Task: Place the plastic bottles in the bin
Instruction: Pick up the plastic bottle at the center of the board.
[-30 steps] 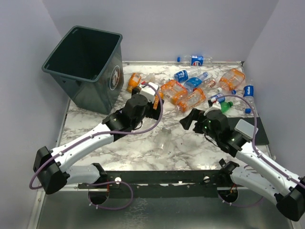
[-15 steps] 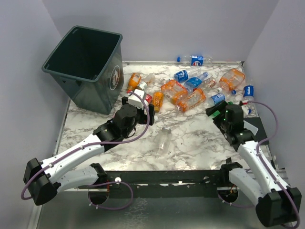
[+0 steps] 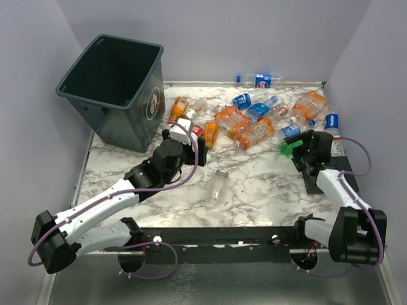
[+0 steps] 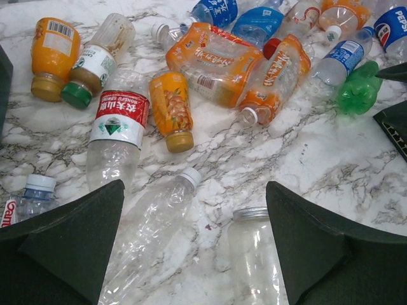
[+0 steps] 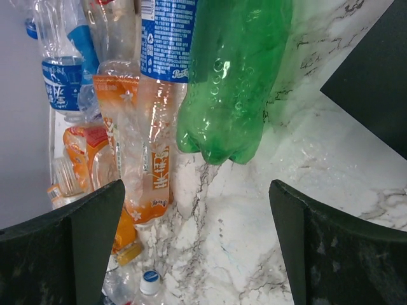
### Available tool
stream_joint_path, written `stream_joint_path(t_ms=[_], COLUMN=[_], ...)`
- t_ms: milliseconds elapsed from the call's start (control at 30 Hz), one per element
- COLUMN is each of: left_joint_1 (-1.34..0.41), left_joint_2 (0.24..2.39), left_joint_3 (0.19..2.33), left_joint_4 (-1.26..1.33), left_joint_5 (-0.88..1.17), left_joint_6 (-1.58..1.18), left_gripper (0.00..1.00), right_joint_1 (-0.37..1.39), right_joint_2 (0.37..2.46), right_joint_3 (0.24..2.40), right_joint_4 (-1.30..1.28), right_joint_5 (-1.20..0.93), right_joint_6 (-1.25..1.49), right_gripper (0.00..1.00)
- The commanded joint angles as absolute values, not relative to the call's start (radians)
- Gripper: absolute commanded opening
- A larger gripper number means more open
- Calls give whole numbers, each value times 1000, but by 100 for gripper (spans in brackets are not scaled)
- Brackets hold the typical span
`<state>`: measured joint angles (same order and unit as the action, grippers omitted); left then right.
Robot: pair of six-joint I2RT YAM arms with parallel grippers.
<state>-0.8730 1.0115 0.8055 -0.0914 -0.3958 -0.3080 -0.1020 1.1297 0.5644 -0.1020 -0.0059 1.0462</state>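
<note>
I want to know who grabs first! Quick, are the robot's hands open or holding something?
Left gripper: open, holding nothing.
Right gripper: open, holding nothing; green bottle just ahead.

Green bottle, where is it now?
Top view, right side: the green bottle lies just ahead of the right gripper, beside a blue-labelled bottle.

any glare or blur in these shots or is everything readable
Top external: soft even light, faint shadows, sharp across the table and the bin. Left wrist: crisp, with small glints on the clear bottle and near-black lower corners showing little detail. Right wrist: the green bottle sits very close and fills the top, yet its surface reads clearly; no motion blur.
</note>
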Motion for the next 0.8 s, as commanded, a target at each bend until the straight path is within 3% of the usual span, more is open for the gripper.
stream_joint_path(t_ms=[0, 333, 567, 767], left_joint_1=[-879, -879, -879, -879], left_joint_2=[998, 1011, 1020, 1024], left_joint_3=[798, 795, 795, 798], left_joint_4=[-75, -76, -79, -81], left_joint_5=[-375, -385, -397, -404], left_joint_6=[-322, -317, -313, -309], left_gripper=[94, 93, 93, 93], right_joint_1=[-125, -158, -163, -163], right_joint_2=[1193, 1353, 1447, 1459], right_joint_3=[551, 554, 563, 557], right_joint_4=[-8, 121, 188, 215], right_joint_5=[-24, -26, -32, -34], right_joint_6=[1099, 1162, 1169, 1151], right_gripper=[100, 99, 89, 74])
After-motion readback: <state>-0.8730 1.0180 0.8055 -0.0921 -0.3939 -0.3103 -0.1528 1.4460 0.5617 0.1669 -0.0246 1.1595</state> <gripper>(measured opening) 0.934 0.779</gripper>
